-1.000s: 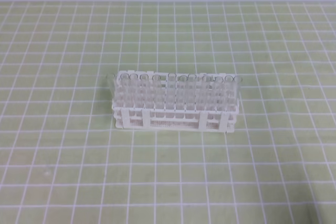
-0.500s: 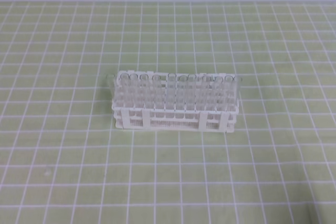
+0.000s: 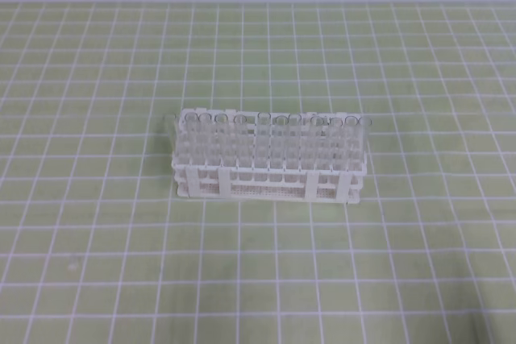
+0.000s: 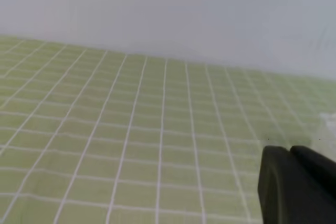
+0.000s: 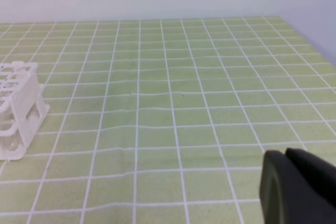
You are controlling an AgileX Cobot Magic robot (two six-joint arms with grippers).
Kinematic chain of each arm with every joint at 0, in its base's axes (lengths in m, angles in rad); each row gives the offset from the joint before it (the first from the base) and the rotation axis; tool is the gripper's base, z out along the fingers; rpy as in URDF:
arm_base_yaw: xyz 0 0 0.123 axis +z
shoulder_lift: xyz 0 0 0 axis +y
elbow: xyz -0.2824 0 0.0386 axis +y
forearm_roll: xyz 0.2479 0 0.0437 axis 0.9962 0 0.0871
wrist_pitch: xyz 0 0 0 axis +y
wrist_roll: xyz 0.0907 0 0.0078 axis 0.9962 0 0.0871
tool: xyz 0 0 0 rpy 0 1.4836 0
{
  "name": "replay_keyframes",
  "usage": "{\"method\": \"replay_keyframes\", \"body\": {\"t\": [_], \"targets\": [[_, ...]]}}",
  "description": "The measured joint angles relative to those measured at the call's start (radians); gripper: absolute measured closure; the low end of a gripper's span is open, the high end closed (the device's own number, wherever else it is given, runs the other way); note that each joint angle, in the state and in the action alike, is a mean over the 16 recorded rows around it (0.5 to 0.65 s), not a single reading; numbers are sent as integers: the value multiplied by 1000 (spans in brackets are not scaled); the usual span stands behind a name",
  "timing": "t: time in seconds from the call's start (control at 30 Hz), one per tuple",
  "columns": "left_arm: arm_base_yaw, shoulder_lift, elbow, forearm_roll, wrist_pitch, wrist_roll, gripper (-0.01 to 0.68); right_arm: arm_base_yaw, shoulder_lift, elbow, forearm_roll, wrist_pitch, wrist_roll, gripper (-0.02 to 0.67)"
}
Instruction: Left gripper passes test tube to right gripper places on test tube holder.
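Test tube: I see a row of clear test tubes (image 3: 274, 138) standing upright in the rack at the centre of the high view; I cannot tell which one is the task's own, they look alike.
Test tube holder: the white lattice test tube holder (image 3: 270, 183) sits mid-frame on the green gridded mat (image 3: 97, 239), long side facing me. In the right wrist view its end (image 5: 18, 111) shows at the left edge.
Left gripper: from my left wrist camera, the left gripper (image 4: 294, 184) is a dark shape in the lower right corner, its jaws pressed together with nothing between them, above bare mat.
Right gripper: from my right wrist camera, the right gripper (image 5: 294, 187) fills the lower right corner, jaws likewise closed and empty.
Tube relative to tools: neither claw appears in the high view; the tubes are well apart from both. In the right wrist view the rack lies far left of the claw, across the frame.
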Motion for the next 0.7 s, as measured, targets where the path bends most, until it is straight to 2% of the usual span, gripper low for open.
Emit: {"method": "replay_keyframes", "body": {"t": [0.37,0.7], "targets": [[-7,-21,21,71,183,18,675,0,0,0,0,0,0,666],[-8,-25,22,81,210,18,675,0,0,0,0,0,0,666]]}}
